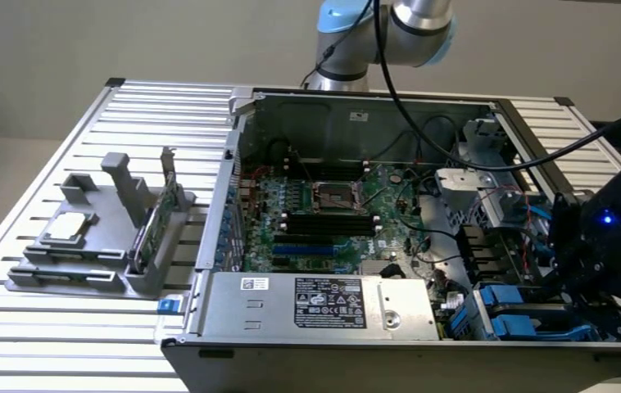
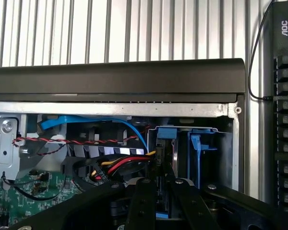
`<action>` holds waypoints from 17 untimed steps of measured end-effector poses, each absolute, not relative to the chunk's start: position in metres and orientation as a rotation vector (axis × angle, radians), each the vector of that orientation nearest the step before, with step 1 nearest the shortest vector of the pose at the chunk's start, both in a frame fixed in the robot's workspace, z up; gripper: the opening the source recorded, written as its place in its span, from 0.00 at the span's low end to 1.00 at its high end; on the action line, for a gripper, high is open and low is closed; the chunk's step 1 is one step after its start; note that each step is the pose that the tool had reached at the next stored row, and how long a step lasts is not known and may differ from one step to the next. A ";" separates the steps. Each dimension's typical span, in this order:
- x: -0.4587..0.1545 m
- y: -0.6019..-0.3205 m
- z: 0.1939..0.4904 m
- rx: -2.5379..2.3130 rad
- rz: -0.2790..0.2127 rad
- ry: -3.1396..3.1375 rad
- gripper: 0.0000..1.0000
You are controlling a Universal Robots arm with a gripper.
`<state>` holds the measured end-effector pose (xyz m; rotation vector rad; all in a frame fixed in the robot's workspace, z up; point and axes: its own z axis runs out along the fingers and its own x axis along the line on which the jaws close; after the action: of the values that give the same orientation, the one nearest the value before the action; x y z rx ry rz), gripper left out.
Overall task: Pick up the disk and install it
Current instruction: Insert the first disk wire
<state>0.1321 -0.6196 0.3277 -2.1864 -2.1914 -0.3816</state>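
Observation:
My gripper (image 2: 161, 186) hangs over the drive bay in the front corner of the open computer case (image 1: 398, 336), on the exterior view's right. Its two black fingers (image 2: 142, 201) stand close together, shut on the disk (image 2: 162, 215). I see the disk edge-on as a thin blue-edged strip between them. The disk points into a bay slot next to another blue bracket (image 2: 197, 153). In the exterior view the black gripper body (image 1: 589, 307) covers the disk, and blue brackets (image 1: 507, 315) line the bay beside it.
Red, yellow and blue cables (image 2: 110, 165) run close to the bay. The motherboard (image 1: 322, 221) and the power supply (image 1: 327, 303) fill the case. A grey rack (image 1: 103, 237) holding a small chip and a green card stands on the slatted table (image 1: 48, 327), exterior view's left.

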 end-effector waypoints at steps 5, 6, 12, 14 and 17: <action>0.132 -0.620 0.327 -2.186 -0.382 -2.191 0.18; 0.132 -0.620 0.327 -2.186 -0.382 -2.191 0.18; 0.132 -0.620 0.335 -2.186 -0.382 -2.191 0.26; 0.131 -0.620 0.339 -2.186 -0.382 -2.191 0.26; 0.130 -0.620 0.347 -2.186 -0.382 -2.191 0.26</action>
<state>0.1304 -0.6201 0.3466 -2.1862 -2.1914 -0.3816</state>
